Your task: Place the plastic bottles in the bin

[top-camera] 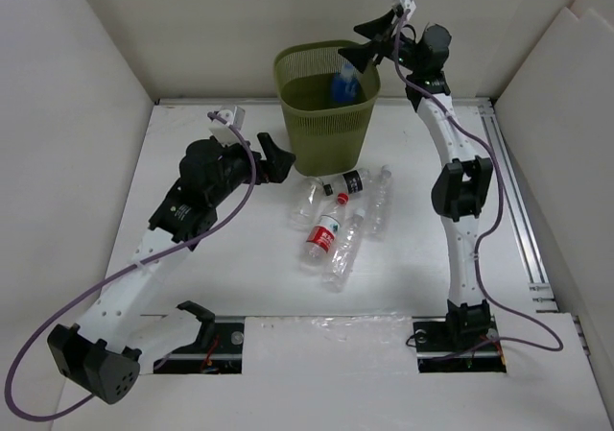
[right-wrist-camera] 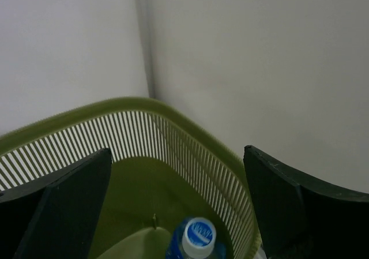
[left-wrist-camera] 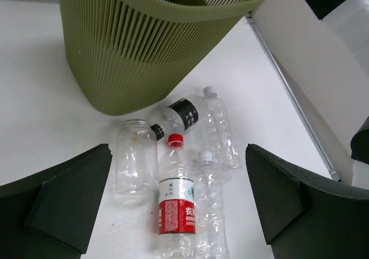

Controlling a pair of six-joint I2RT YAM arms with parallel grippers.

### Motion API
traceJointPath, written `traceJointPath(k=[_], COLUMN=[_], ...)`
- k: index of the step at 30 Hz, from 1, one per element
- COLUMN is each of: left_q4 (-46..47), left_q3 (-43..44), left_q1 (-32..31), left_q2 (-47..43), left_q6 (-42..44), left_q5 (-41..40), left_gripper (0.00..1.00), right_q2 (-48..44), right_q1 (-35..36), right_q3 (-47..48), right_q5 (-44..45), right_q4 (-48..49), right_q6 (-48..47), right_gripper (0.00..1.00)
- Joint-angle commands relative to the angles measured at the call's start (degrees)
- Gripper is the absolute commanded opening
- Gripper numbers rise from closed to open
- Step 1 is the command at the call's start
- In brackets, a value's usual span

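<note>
Your left end effector (top-camera: 275, 157) is spread wide with nothing between its fingers (left-wrist-camera: 63, 207), held above the counter (top-camera: 245, 268). Just below and ahead of it, five bottles (left-wrist-camera: 173, 175) lie on their sides in a loose cluster. All are clear, crinkly plastic.

- **Closest, centred between the fingers:** the red-capped bottle (left-wrist-camera: 176, 210) has a red-and-white label, and its cap points away from you.
- **To its right:** a plain bottle (left-wrist-camera: 210, 213) with a white cap lies right alongside it.
- **To its left:** the capless bottle (left-wrist-camera: 136, 158) has no label, and its open mouth faces away.
- **A little farther ahead:** the black-label bottle (left-wrist-camera: 180, 116) lies slantwise.
- **Farther ahead, to the right:** another unlabelled bottle (left-wrist-camera: 221, 129) with a white cap has its neck close to the black-label one.

Beyond these, ahead and slightly left, the bin (left-wrist-camera: 127, 57) stands upright. It is olive green with slatted walls that taper toward the base. The black-label bottle is near its foot.

Farthest off, your right end effector (top-camera: 367, 45) is also wide apart and holds nothing. It sits over the bin's far rim. Directly below it, inside the bin, is the blue bottle (right-wrist-camera: 195, 240), cap up, white with blue print.
</note>
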Motion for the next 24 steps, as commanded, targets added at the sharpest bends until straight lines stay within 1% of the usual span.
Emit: traceJointPath(k=[1,2,4,5,6,8,9,10,11,12,13,14,15,16,17,18,19,20,21,22,23,24], left_q4=[-1.4,-1.4,-2.9,-3.7,-3.7,-4.4,-4.4,-4.4,-4.4,-4.4,-3.7,-2.2,-1.1,1.2,1.2,2.8,3.4,3.4,4.6,6.0,7.3,8.0], left_q3=[-0.1,-0.1,1.3,1.3,1.3,0.8,0.8,0.1,-0.4,-0.4,-1.2,-2.5,-3.2,-4.5,-4.6,-5.1,-5.1,-5.1,-5.1,-5.1,-5.7,-5.7], left_q1=[0.0,0.0,-2.3,-3.5,-4.4,-7.4,-8.1,-8.8,-8.8,-8.8,-8.8,-8.8,-8.8,-8.8,-8.8,-8.8,-8.8,-8.8,-8.8,-8.8,-8.8,-8.8], left_q2=[-0.3,0.3,3.0,4.0,6.2,8.3,9.3,11.4,12.4,13.3,14.8,15.6,16.2,17.6,18.5,19.3,20.2,21.3,23.0,23.6,24.3,25.8], left_q6=[0.0,0.0,0.6,0.6,1.2,1.2,1.2,1.2,1.2,0.4,0.4,-0.3,-0.3,-0.3,-0.3,-0.3,-0.3,-0.3,0.6,1.1,1.8,2.6], left_q5=[-2.3,-2.3,-4.4,-6.5,-7.1,-9.8,-9.8,-9.8,-9.1,-9.1,-9.1,-8.6,-8.0,-8.0,-8.0,-8.6,-9.9,-10.8,-10.8,-10.8,-10.8,-10.3], left_gripper=[0.99,0.99,0.99,0.99,0.99,0.99,0.99,0.99,0.99,0.99,0.99,0.99,0.99,0.99,0.99,0.99,0.99,0.99,0.99,0.99,0.99,0.99], right_q2=[-6.0,-6.8,-9.4,-10.6,-12.1,-19.1,-21.9,-24.8,-30.5,-33.5,-36.4,-42.6,-45.8,-51.8,-51.9,-57.6,-60.2,-62.4,-66.3,-68.0,-69.6,-71.1], right_q1=[0.5,0.5,0.5,0.5,0.0,0.0,0.0,-0.6,-0.6,-1.2,-1.2,-1.2,-1.2,-1.2,-1.2,-0.1,0.4,1.5,2.2,3.3,3.3,4.4], right_q3=[1.9,1.9,1.3,0.7,-2.0,-7.1,-13.3,-16.6,-19.9,-23.4,-30.9,-35.1,-39.2,-47.0,-50.9,-54.4,-57.5,-62.7,-65.1,-67.6,-72.5,-74.6], right_q5=[-0.2,0.3,0.3,-0.5,-0.5,-1.2,-1.2,-1.2,-1.7,-1.7,-2.5,-2.5,-3.1,-3.7,-3.7,-3.2,-3.2,-3.2,-3.2,-3.2,-2.6,-2.6], right_q4=[2.3,2.3,2.3,2.3,2.3,2.3,2.3,2.3,2.3,2.3,2.3,2.3,2.3,1.4,1.4,0.5,-0.1,-0.7,-0.7,-0.7,-0.7,-1.2], right_q6=[-2.4,-3.1,-3.1,-3.1,-3.1,-5.8,-6.8,-8.9,-9.7,-10.3,-11.0,-12.4,-13.7,-17.6,-19.6,-21.5,-23.6,-25.1,-27.3,-28.2,-28.7,-29.8], right_gripper=[1.0,1.0,1.0,1.0,1.0,1.0,1.0,1.0,1.0,1.0,1.0,1.0,1.0,1.0,1.0,1.0,1.0,1.0,1.0,1.0,1.0,1.0])
